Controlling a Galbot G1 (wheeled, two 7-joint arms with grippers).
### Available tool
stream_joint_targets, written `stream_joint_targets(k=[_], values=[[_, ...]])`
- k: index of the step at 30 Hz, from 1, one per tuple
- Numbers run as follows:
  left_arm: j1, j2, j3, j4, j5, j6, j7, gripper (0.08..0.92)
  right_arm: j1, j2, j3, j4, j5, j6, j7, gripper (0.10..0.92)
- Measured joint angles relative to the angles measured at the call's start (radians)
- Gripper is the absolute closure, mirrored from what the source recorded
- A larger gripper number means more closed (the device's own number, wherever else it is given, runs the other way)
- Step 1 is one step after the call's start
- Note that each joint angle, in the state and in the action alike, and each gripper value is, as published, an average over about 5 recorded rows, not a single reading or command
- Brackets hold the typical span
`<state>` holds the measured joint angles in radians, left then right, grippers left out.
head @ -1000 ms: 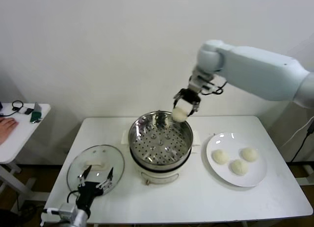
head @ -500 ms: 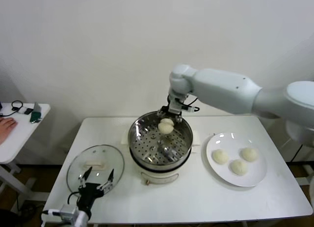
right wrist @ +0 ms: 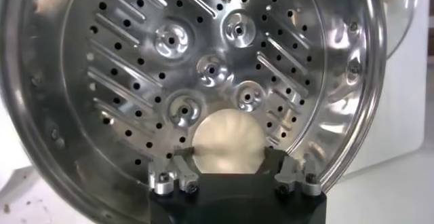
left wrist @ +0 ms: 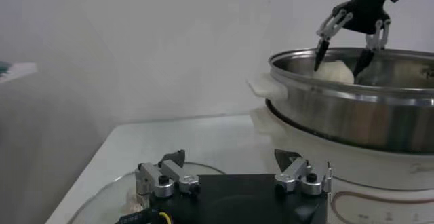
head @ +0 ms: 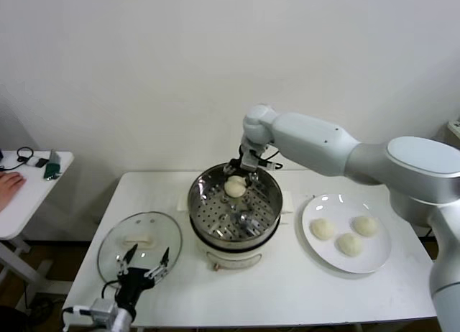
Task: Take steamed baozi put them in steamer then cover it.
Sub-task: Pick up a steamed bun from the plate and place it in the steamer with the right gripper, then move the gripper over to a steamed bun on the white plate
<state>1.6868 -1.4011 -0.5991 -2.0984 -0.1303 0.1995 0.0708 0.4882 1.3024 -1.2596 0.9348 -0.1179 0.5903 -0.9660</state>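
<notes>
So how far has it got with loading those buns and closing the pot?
Nothing is finished yet. The right gripper is inside the steamer with its jaws around the first baozi, low over the perforated floor. Three baozi wait on the white plate. The glass cover lies on the table beside the steamer, with the left gripper open at its near edge.

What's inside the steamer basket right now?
One baozi sits in the steamer, between the right gripper's open fingers, on the perforated floor. The floor directly under the bun is hidden.
</notes>
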Motion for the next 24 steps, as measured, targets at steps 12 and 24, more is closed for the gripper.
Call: stream_joint_targets(k=[12,24], values=[[-0.001,0.000,0.006,-0.002,0.010,0.001,0.002,0.177,0.328,-0.256,-0.309,0.164,0.547,-0.240,-0.101,0.203],[-0.013,0.007,0.000,0.002,0.006,0.000,0.003,0.177,0.455,-0.535,-0.606,0.421,0.769,-0.640,0.003,0.204]])
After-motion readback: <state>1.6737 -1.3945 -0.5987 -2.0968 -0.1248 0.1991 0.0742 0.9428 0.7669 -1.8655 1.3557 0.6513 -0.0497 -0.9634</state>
